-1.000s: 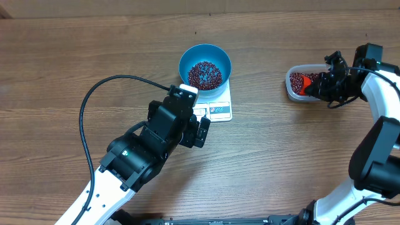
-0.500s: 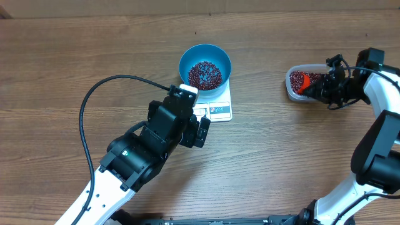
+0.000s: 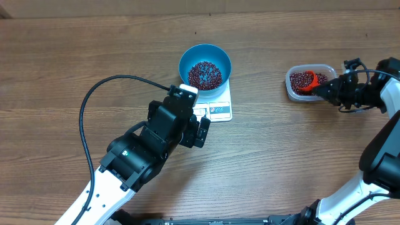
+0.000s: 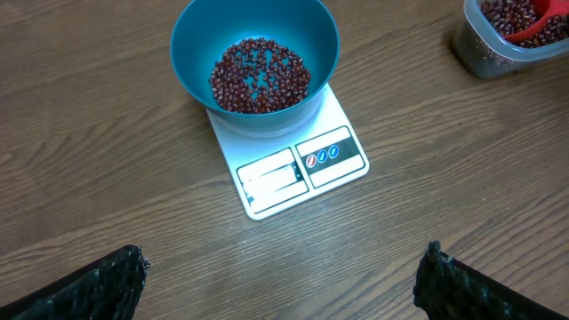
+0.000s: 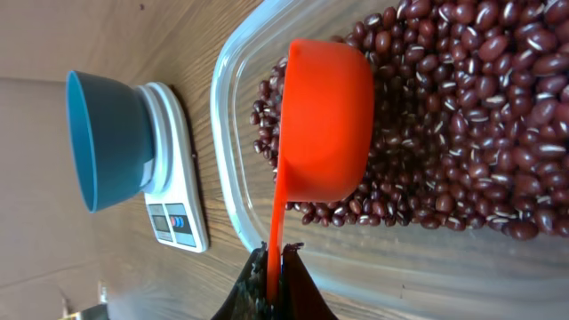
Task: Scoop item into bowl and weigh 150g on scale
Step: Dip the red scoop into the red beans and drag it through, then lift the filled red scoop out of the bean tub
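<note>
Overhead, the bright blue bowl [image 3: 205, 65] sits on the white kitchen scale [image 3: 215, 107], covering the 12 o'clock end of its platform, with the display and label panel showing at 6 o'clock. A layer of dark red beans [image 4: 260, 76] covers the bowl's bottom. The left gripper [image 4: 280, 292] hovers off the table at about 7 o'clock from the scale, its jaws spread wide and holding nothing. Well apart at 3 o'clock stands the clear plastic tub [image 3: 309, 83], holding more of the beans (each with a pale streak). The right gripper [image 5: 274, 289] is clamped tight on the handle of the red measuring scoop [image 5: 324, 120], whose cup lies inside the tub over the beans.
</note>
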Tool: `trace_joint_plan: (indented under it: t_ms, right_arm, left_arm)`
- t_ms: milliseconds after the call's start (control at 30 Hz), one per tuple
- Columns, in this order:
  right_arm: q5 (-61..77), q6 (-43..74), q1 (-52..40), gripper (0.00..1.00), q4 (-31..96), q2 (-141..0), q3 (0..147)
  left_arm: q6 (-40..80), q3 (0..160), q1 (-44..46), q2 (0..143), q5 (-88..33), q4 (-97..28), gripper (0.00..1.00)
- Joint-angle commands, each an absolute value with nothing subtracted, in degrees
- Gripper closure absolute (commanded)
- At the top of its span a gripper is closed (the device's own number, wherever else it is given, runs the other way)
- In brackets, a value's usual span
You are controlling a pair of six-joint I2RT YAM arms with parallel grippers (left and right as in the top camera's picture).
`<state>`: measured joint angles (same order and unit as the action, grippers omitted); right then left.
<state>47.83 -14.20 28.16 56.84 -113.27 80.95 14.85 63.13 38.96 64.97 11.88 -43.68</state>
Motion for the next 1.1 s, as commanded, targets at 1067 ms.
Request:
trace_joint_plan:
  t_ms: [1067]
  right_arm:
    - [68.77,-21.34,35.11,0.96,64.75,-114.15,80.95]
  left_arm:
    - [15.62,63.16,38.59,65.25,12.58,-43.48,0.0]
